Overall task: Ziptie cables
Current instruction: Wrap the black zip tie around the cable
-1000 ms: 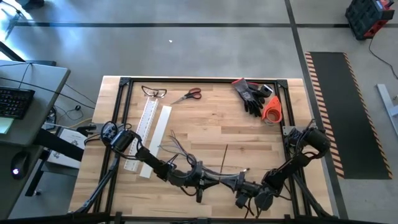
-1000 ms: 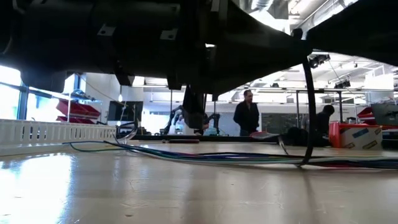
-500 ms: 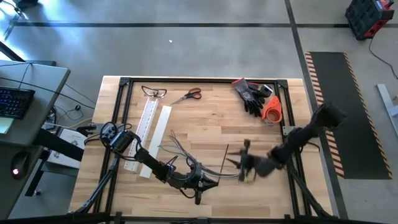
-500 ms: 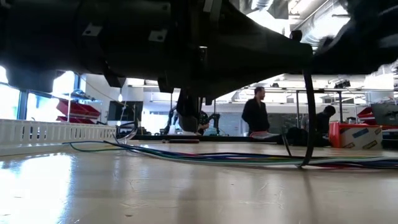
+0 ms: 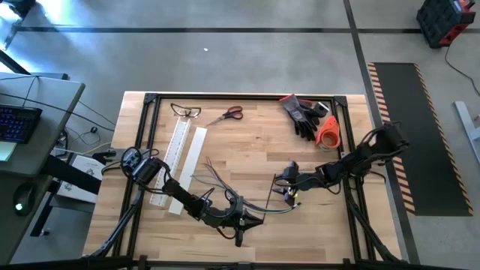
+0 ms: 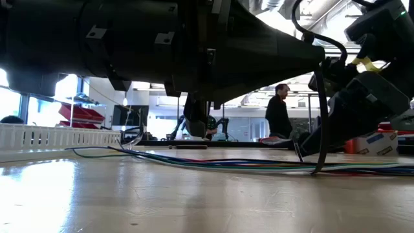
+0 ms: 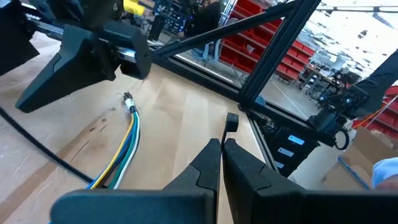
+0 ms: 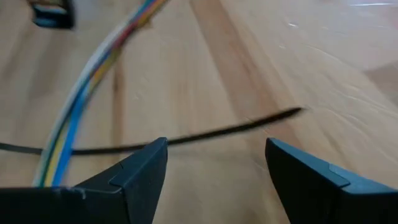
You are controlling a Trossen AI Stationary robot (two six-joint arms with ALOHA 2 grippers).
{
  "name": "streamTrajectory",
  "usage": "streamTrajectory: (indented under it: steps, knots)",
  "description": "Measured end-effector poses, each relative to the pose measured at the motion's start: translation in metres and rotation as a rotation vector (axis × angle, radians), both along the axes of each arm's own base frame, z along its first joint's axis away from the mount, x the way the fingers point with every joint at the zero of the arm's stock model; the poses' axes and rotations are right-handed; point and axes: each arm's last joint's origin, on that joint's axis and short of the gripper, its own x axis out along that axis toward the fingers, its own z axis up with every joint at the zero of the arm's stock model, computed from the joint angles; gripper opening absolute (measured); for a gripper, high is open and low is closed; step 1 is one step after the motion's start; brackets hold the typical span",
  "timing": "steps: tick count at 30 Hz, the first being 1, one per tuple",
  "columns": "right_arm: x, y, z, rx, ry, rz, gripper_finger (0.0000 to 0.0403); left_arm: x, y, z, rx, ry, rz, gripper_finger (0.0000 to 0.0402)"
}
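high view: right end effector (image 5: 287,189) released over the cables (image 5: 264,209), left end effector (image 5: 252,219) seemingly clenched.

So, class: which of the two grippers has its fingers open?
The right gripper, above the cables; its fingers stand wide apart, whereas the left gripper is shut.
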Motion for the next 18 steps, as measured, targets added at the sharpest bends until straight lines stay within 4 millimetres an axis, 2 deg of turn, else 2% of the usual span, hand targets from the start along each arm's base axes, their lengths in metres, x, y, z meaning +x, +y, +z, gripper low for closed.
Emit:
streamTrajectory:
  steps: [4,7,10,16,18]
  knots:
    - [0.006,0.003,-0.006,0.037,-0.046,0.034,0.0245,0.000,0.000,-0.001,0.005,0.007,0.012,0.0000]
    - [0.007,0.004,-0.010,0.022,-0.051,0.048,0.0218,0.000,0.000,-0.001,0.003,0.013,0.015,0.0000]
    - [0.008,0.004,-0.011,0.017,-0.051,0.047,0.0168,0.000,0.000,-0.002,0.003,0.015,0.015,0.0000]
    - [0.009,0.003,-0.009,-0.035,-0.083,0.051,0.0039,0.000,0.001,-0.002,0.003,0.014,0.018,0.0000]
    - [0.009,0.005,-0.008,-0.068,-0.096,0.060,0.0011,0.000,0.001,-0.002,0.004,0.015,0.022,0.0000]
